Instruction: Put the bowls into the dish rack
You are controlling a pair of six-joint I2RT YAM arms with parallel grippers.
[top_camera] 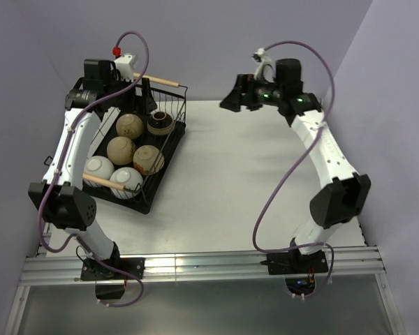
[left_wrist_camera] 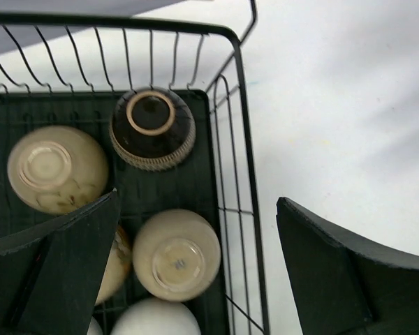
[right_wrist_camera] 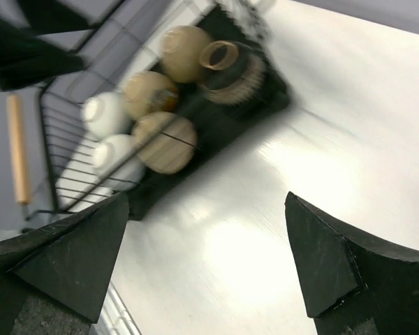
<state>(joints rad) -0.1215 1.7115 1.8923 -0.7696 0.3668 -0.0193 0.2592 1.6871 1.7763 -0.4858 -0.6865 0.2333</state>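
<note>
Bowls (top_camera: 121,150): six counted, all inside the dish rack (top_camera: 169,149), all rim-down with foot rings up, probably so that they drain. They lie in two columns along the rack's length. The dark bowl (left_wrist_camera: 152,129) with a tan foot ring is at the far right corner, with a cream bowl (left_wrist_camera: 56,167) beside it. Two more beige ones sit in the middle. The two white bowls (top_camera: 98,167) are at the near end, under the near wooden handle (top_camera: 105,181). Neighbours touch or sit just beside each other; none are stacked.

The rack sits on the table (top_camera: 230,181) along its left edge, toward the far left corner, slightly skewed.

The left hand (left_wrist_camera: 197,201) has its jaws fully apart with nothing between them, and hangs above the rack's far right corner. The right hand (right_wrist_camera: 207,199) is wide open and empty, held high over the far right part of the table, well apart from the rack. Its wrist view is blurred.

Judgement: no bowl shows on the table outside the rack, so loading looks complete. Both hands being empty fits that.
</note>
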